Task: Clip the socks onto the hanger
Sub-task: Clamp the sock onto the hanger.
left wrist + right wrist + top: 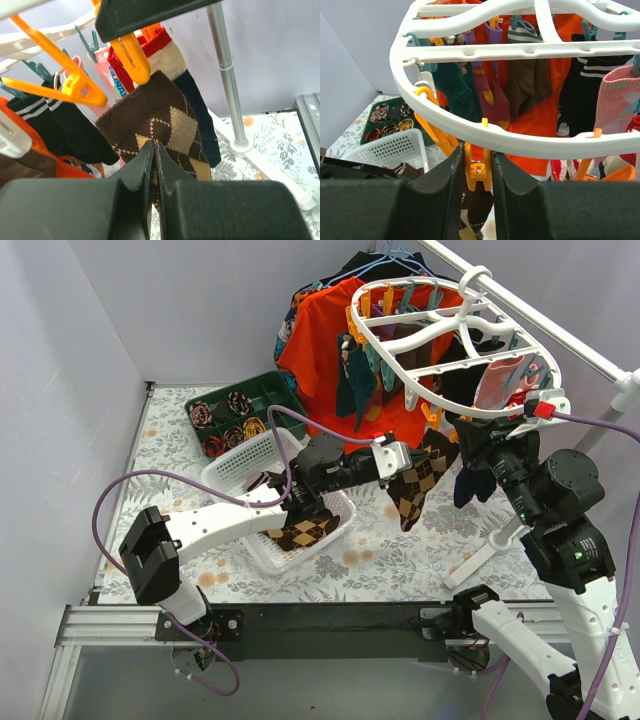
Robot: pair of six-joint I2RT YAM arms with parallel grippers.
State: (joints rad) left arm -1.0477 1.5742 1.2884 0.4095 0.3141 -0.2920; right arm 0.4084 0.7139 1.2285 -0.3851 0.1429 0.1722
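My left gripper (pixel 405 462) is shut on a brown argyle sock (pixel 415 485) and holds it up under the front rim of the white oval hanger (pixel 470 413). In the left wrist view the jaws (pixel 154 146) pinch the sock (pixel 170 120), whose top edge touches the tip of an orange clip (pixel 131 57). My right gripper (pixel 472 432) is shut on that orange clip (pixel 479 170), its fingers (pixel 452 170) pressing both sides just below the rim (pixel 520 144). The sock (pixel 470 210) hangs directly under the clip. I cannot tell whether the clip grips it.
A white basket (pixel 240 465) holds another argyle sock (pixel 300 532). A green tray (pixel 265 390) of rolled bundles sits behind it. An orange T-shirt (pixel 330 340) hangs behind the hanger, and several socks hang on the hanger. A white rail (pixel 600 360) runs at the right.
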